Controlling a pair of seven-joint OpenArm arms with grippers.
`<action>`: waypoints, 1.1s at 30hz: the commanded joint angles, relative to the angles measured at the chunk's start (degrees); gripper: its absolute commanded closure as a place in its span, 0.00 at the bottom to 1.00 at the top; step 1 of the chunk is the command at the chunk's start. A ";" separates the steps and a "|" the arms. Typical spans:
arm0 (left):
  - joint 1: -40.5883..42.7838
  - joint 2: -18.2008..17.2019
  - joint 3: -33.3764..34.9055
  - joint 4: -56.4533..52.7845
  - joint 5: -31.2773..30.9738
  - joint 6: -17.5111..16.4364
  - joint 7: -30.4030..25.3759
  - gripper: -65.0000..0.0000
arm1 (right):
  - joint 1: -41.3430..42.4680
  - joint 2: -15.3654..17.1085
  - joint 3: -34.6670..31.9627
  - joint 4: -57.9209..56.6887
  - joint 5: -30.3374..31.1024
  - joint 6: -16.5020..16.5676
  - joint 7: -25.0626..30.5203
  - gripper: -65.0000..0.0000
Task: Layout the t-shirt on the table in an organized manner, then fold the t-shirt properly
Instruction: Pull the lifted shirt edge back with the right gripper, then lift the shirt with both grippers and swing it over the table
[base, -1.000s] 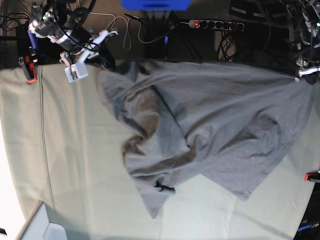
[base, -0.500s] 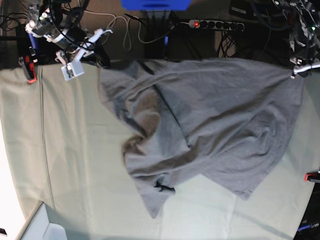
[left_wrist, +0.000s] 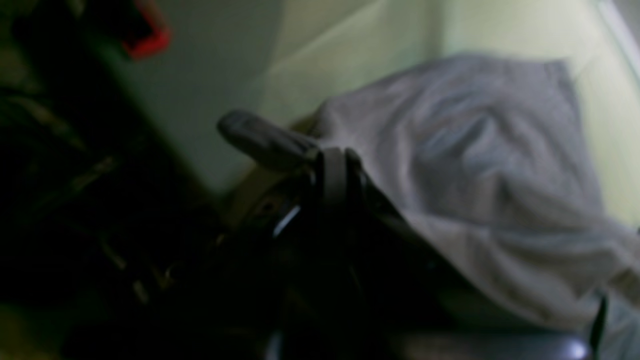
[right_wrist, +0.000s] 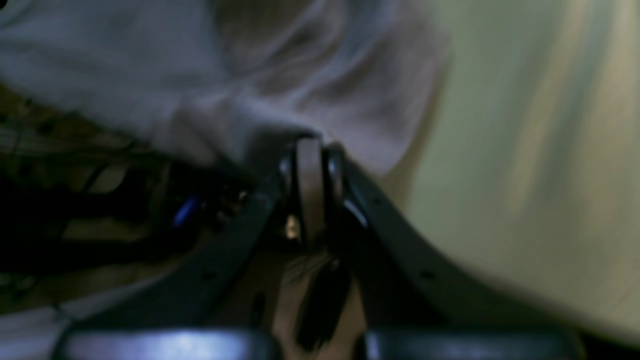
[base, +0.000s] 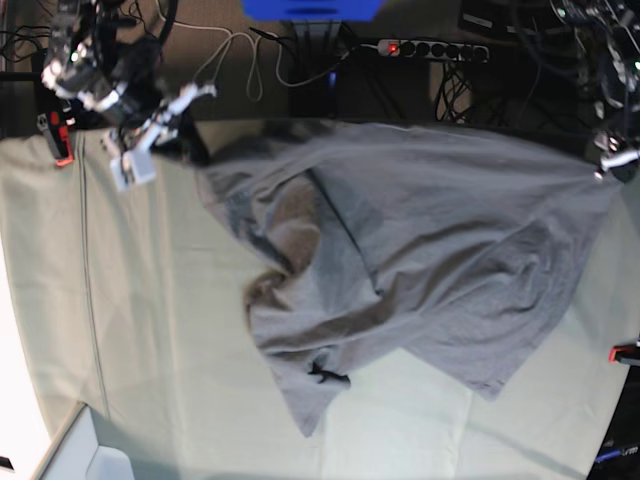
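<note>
Both grippers are clamped on the t-shirt (base: 420, 260), which lies rumpled across much of the table (base: 150, 330). Left of the shirt, the right gripper (right_wrist: 311, 142) has pulled its far edge outward; on the opposite side, the left gripper (left_wrist: 334, 156) holds the other corner taut. Spreading is underway, folding not begun.

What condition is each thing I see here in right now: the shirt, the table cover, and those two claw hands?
t-shirt: spread out but crumpled, partly doubled over itself, not folded.
table: covered by a creased pale green cloth.
left gripper: shut on the t-shirt's edge.
right gripper: shut on the t-shirt's edge.
red clamp: clipped on the table's edge.
power strip: its light is lit.
</note>
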 joint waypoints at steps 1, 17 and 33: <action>-2.87 -0.93 1.05 1.73 -0.22 -0.52 -1.51 1.00 | 2.04 0.43 0.27 1.61 1.52 0.97 1.23 1.00; -35.05 -9.02 29.62 3.93 17.71 0.10 -1.42 1.00 | 44.59 2.45 4.57 3.81 1.43 0.97 -14.07 1.00; -68.98 -8.05 44.56 -8.90 23.87 -0.08 -1.59 1.00 | 87.14 11.59 4.05 -20.63 -1.29 0.97 -9.76 1.00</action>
